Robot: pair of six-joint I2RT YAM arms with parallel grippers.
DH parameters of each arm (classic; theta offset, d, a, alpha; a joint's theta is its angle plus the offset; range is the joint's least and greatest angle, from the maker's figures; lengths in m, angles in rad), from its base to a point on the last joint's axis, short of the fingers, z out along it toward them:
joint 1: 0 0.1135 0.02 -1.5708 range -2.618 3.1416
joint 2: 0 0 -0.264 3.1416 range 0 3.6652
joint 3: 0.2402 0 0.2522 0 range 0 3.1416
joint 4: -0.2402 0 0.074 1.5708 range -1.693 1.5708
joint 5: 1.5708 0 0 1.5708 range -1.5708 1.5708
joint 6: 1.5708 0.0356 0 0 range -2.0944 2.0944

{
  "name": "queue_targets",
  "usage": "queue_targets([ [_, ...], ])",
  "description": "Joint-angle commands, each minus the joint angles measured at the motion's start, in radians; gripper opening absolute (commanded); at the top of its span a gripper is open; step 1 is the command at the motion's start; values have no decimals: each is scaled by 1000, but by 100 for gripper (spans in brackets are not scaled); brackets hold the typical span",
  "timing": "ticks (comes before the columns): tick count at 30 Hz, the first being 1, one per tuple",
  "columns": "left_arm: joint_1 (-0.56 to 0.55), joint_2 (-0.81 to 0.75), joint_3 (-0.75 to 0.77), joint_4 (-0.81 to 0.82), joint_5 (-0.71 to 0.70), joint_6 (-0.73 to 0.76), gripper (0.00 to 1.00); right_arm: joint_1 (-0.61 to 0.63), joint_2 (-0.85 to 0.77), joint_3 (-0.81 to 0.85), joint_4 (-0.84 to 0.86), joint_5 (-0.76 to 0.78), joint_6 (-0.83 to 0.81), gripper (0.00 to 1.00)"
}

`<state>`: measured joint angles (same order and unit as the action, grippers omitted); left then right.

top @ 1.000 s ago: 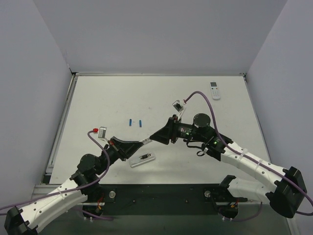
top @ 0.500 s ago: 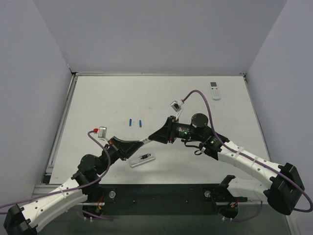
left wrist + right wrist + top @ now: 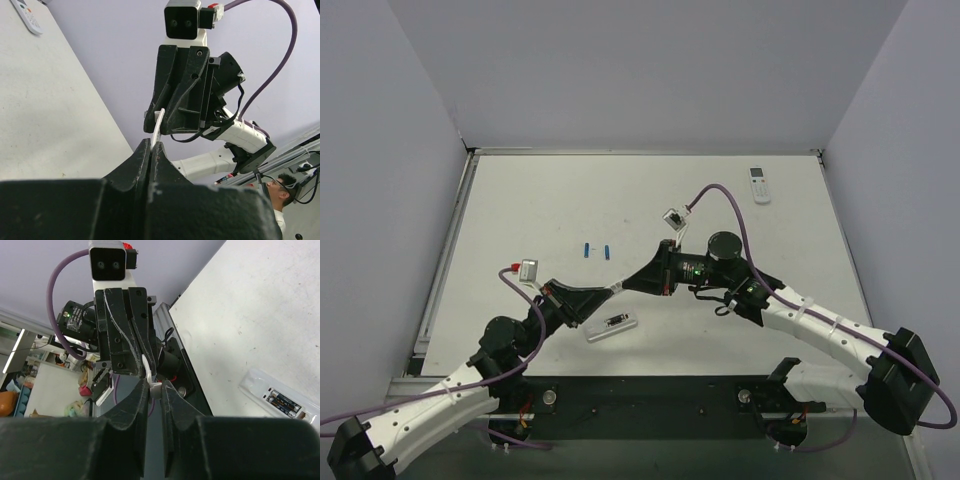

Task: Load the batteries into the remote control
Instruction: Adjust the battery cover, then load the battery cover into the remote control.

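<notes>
The remote control (image 3: pixel 612 325) lies back-up near the table's front, its battery compartment open and dark inside (image 3: pixel 281 401). Two blue batteries (image 3: pixel 587 250) (image 3: pixel 607 251) lie side by side on the table farther back. Just above the remote the two grippers meet tip to tip. My left gripper (image 3: pixel 616 291) is shut on a thin white cover piece (image 3: pixel 158 125). From the opposite side, my right gripper (image 3: pixel 155 388) pinches the other end of the same white piece (image 3: pixel 148 371), with both jaws touching it.
A second white remote (image 3: pixel 758 184) lies at the far right corner of the table, also seen in the left wrist view (image 3: pixel 25 15). Grey walls enclose the table on three sides. The arm bases and black mounting rail (image 3: pixel 650 400) run along the near edge.
The right gripper's jaws have closed from open onto the white piece held by the left gripper. The right arm's wrist has shifted slightly left. The left arm has stayed still.
</notes>
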<state>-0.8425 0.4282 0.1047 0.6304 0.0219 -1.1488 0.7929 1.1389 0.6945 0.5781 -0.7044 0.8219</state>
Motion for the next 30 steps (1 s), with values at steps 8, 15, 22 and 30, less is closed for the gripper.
queue_targets([
  [8,0,-169,133,-749,-218,61,64,-60,-76,5,-202,68,-138,0],
  [15,2,-65,271,-1149,-318,44,78,-61,-1,22,-353,152,-156,0],
  [22,-3,158,391,-1371,-361,20,78,-1,128,2,-311,236,-58,0],
  [30,-7,199,346,-1336,-346,-9,71,35,245,-12,-225,301,8,0],
])
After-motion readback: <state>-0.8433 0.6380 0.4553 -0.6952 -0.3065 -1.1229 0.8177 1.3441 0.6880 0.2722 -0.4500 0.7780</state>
